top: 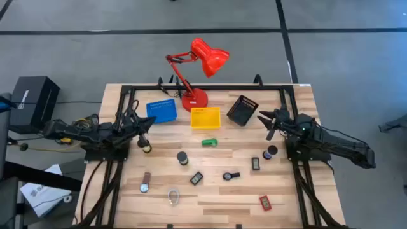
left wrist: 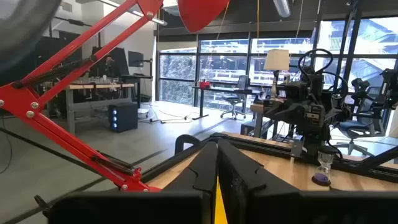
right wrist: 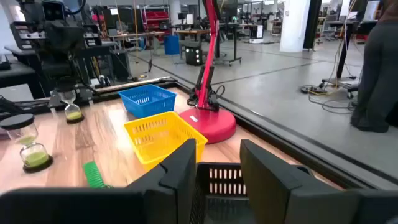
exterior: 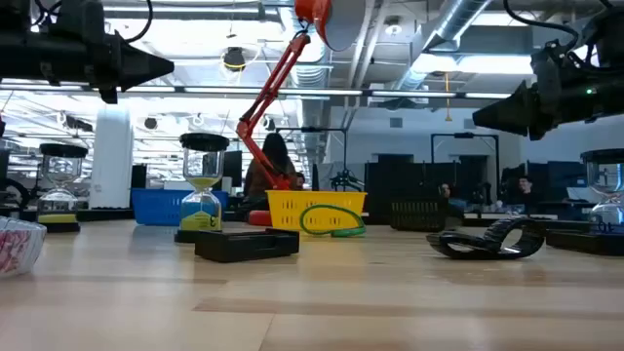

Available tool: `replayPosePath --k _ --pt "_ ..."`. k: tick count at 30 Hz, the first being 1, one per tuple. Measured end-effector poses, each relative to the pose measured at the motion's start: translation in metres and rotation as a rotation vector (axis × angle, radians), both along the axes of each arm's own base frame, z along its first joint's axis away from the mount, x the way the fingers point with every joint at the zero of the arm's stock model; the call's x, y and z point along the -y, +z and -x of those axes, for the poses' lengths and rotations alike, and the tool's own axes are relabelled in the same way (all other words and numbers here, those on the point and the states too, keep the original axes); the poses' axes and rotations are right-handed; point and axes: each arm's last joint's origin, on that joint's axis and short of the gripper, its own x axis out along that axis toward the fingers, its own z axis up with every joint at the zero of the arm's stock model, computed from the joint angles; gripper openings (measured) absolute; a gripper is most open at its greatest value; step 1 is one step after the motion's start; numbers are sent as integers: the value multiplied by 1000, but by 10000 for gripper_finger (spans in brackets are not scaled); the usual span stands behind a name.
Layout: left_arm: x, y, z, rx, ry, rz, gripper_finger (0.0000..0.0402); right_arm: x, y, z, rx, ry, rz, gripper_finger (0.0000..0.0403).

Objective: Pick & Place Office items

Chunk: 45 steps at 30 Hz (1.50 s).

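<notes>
Both arms are hanging above the bench [top: 210,202], neither touching anything. The left tool [top: 147,127] is hovering near the blue tray [top: 161,111], its fingers pressed nearly together and holding nothing. The right tool [top: 266,120] is hovering just beside the black tray [top: 241,110], its fingers partly open and empty.

The office items are lying scattered on the bench: a green comb [top: 210,142] just below the yellow tray [top: 205,117], hourglasses [top: 182,158] standing upright, a wristwatch [top: 145,182], a clear ring [top: 173,196], small black gadgets [top: 196,179] and a small red rectangle [top: 265,203] near the front edge.
</notes>
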Motion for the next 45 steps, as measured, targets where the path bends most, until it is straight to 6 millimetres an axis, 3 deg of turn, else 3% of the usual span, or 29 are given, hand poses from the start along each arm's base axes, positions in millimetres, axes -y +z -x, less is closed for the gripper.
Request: replayPosePath --k 45 --pt "0 0 0 4 -1 1 7 0 0 0 -15 1 17 117"
